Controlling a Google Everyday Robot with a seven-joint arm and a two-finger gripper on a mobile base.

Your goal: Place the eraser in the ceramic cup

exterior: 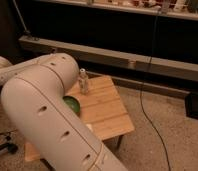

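My white arm (pixel 47 115) fills the left and lower part of the camera view and covers much of the small wooden table (pixel 109 112). My gripper is not in view; it lies somewhere beyond the arm's links. A green round vessel (pixel 72 105), perhaps the cup, stands on the table and is partly hidden by the arm. I cannot see the eraser.
A small clear bottle (pixel 83 81) stands upright near the table's back edge. A long low shelf rail (pixel 127 62) runs behind the table. A black cable (pixel 144 107) hangs down to the floor right of the table. A dark box (pixel 196 106) sits at the right edge.
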